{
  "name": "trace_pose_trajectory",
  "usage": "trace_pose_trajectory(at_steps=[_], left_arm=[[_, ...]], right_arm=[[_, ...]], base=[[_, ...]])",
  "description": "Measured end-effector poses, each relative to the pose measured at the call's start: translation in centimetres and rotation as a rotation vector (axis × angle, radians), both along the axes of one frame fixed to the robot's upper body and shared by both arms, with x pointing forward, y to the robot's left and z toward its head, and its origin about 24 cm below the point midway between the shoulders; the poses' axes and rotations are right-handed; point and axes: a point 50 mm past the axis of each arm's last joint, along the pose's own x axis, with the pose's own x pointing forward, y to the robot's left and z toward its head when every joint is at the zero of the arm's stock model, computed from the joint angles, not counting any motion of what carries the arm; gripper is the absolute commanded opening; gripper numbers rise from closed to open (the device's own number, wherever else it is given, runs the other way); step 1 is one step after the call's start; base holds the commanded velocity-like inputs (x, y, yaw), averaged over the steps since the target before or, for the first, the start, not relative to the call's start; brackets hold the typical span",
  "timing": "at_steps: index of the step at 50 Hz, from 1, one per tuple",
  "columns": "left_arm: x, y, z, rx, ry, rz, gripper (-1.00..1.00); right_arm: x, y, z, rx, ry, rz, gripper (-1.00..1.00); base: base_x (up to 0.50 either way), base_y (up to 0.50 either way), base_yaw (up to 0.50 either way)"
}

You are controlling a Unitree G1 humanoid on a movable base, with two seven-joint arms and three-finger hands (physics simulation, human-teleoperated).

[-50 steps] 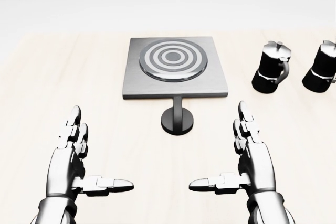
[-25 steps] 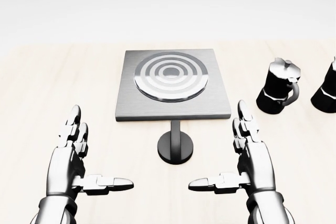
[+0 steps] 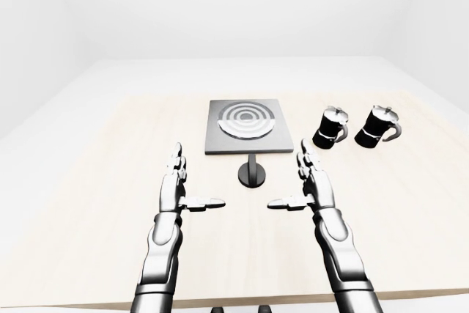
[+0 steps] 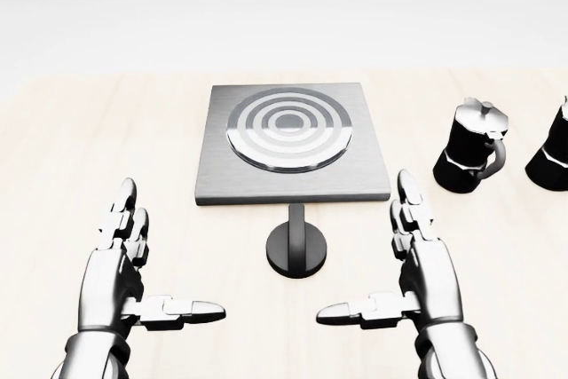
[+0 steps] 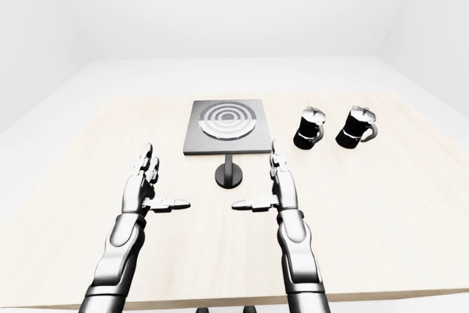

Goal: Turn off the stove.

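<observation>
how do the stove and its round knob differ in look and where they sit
The stove is a flat square grey slab topped by a burner of concentric rings; the knob is a much smaller dark disc. The stove lies higher in the head view; the knob sits just below its lower edge, joined by a short stem, between the open left hand and right hand. Both rest on the pale wooden table, untouched.

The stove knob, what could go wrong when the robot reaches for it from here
1. The knob sits low between the two open hands, close under the stove edge; a reaching right hand might bump the stove plate rather than grip the knob.
2. Both the right hand and the left hand are about equally near, so they could crowd each other at the knob.
3. Two moka pots stand to the right; a wide right-arm swing could tip one.
</observation>
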Motion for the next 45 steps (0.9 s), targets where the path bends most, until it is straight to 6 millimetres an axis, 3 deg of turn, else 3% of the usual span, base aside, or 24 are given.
trace_pose_trajectory(at_steps=[6,19,32,45], left_arm=[[0.0,0.0,0.1,-0.002,-0.001,0.001,1.0],[0.8,1.5,1.4,-0.069,-0.018,0.098,1.0],[0.9,5.0,3.7,-0.131,-0.103,0.311,1.0],[-0.5,8.4,5.3,-0.217,-0.191,0.512,1.0]], right_arm=[[0.0,0.0,0.0,-0.001,0.004,-0.003,1.0],[0.1,-0.2,-0.3,0.005,0.018,-0.016,1.0],[0.2,-0.2,-0.4,-0.001,0.023,-0.021,1.0],[0.1,-0.3,-0.4,-0.006,0.024,-0.028,1.0]], base=[[0.34,0.0,0.0],[0.0,0.0,0.0],[0.0,0.0,0.0],[0.0,0.0,0.0]])
